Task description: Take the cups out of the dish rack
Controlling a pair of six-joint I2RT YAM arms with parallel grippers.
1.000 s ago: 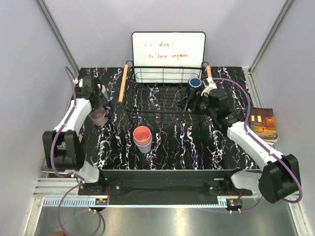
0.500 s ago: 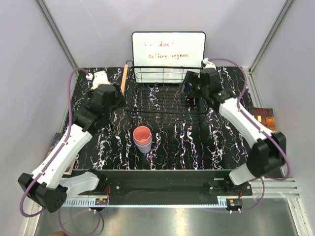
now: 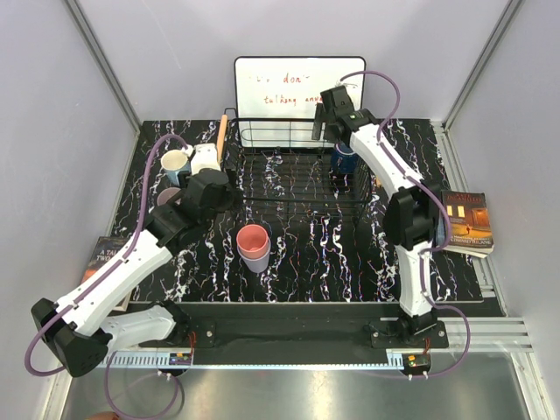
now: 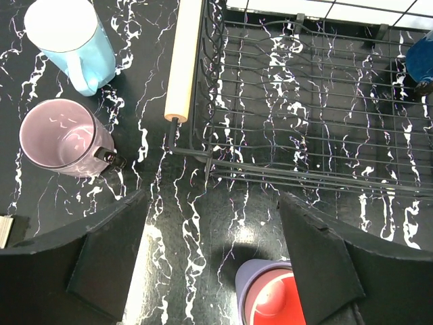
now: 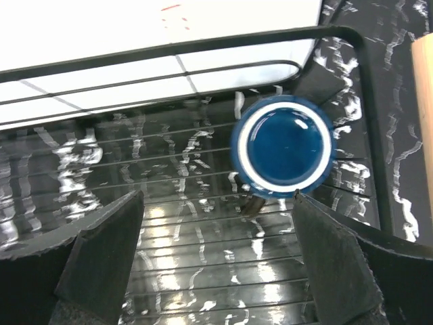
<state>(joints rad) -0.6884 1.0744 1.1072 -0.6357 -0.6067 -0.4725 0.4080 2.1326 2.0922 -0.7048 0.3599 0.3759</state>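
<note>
While 1 cup [image 5: 283, 145] is racked, 4 cups [image 4: 74, 44] [image 4: 57, 135] [image 4: 249, 274] [image 4: 274, 301] aren't.

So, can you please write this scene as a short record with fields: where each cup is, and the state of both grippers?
In rack: dark navy blue cup, far right corner of black wire dish rack
On table, left of rack: light blue cup with cream inside; mauve cup
On table, in front of rack: salmon pink cup nested in lavender cup
Left gripper: open, empty
Right gripper: open, empty, above navy cup
</note>
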